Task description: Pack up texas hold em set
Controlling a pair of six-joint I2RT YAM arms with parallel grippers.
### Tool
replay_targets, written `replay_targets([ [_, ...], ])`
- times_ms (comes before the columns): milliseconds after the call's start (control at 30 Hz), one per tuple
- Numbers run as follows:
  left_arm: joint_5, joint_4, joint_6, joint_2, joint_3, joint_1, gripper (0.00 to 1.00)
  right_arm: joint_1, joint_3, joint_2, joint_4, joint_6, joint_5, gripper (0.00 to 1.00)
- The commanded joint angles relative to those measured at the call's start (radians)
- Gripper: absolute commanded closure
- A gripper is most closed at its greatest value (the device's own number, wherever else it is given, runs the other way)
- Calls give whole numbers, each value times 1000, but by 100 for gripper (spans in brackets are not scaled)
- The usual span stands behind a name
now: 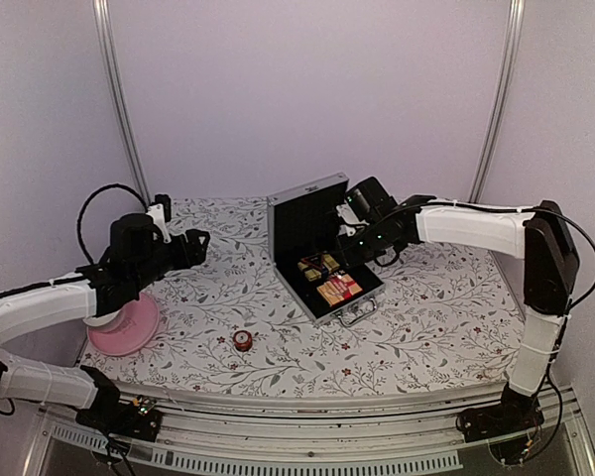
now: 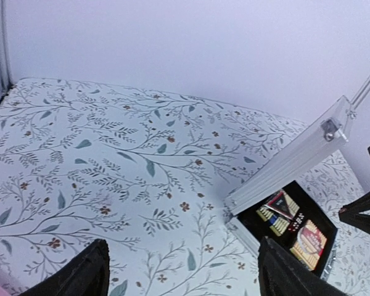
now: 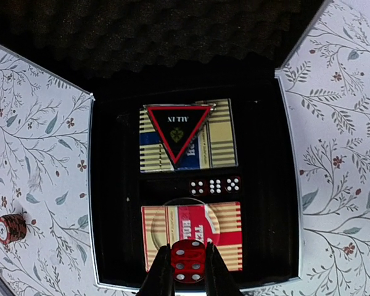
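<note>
Texas hold em set (image 1: 322, 268) lies open near the table's (image 1: 426, 327) middle; the case looks stiff, best taken by its handle (image 1: 357, 315) (lid shut first). The right gripper (image 3: 188, 274) pinches a slippery red die (image 3: 188, 256) over it; the left gripper (image 2: 184, 274) gapes empty

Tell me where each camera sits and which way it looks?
Top external: high behind the arms, looking down over the table; both arms show, either side of the open case.
Left wrist: on the left arm, looking across the table towards the case; its open left gripper shows at bottom.
Right wrist: above the case, looking down; the right gripper pinches a red die.
Shared: all three see the case's card packs.
</note>
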Motion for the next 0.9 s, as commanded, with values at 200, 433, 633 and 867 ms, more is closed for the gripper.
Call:
replay_targets([
  [200,-299,163,201,-175,-253,29,17,44,259,243,-71,25,-22,91],
  [433,-279,194,195,-222,-295,29,17,49,290,301,-92,42,-16,91],
  [633,-284,180,199,-196,-280,29,16,52,314,338,-99,45,-13,91],
  [867,-279,177,199,-189,-276,29,16,60,349,373,-123,38,-11,91],
])
